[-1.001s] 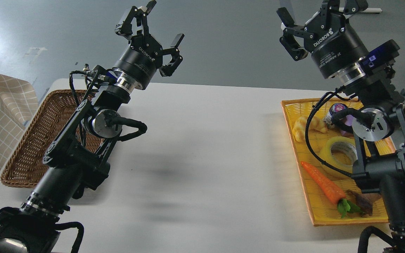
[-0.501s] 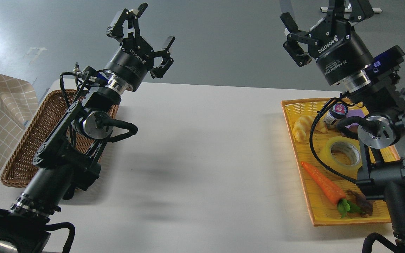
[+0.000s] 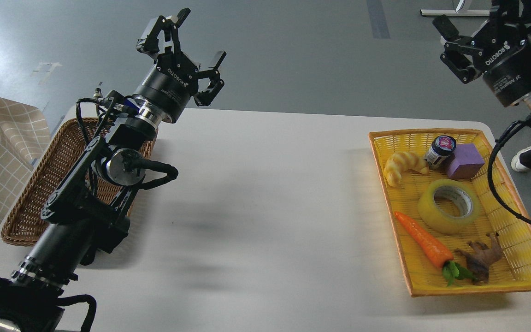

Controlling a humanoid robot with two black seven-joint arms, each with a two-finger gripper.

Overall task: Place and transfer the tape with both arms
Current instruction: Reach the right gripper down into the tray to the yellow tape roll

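While unheld: the tape (image 3: pixel 450 205) lay flat in the yellow tray (image 3: pixel 521 240).
Jaws: left gripper (image 3: pixel 187 39) and right gripper (image 3: pixel 473 32) spread, empty.
Risk: crowding carrot (image 3: pixel 423 239) might foul a grasp.

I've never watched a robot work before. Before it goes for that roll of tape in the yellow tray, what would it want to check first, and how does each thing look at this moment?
1. Tape in plain sight, nothing on top of it: ok. It lies flat in the yellow tray.
2. Right claw open and empty: ok, its fingers are spread.
3. Right claw above the tape: not ok. It hangs high, at the far right corner.
4. Room around the tape: cannot tell. The carrot lies close beside it; whether they touch is unclear.
5. Left claw open to receive the tape: ok.
6. Wicker basket at the left reachable: cannot tell, the left arm hides part of it.
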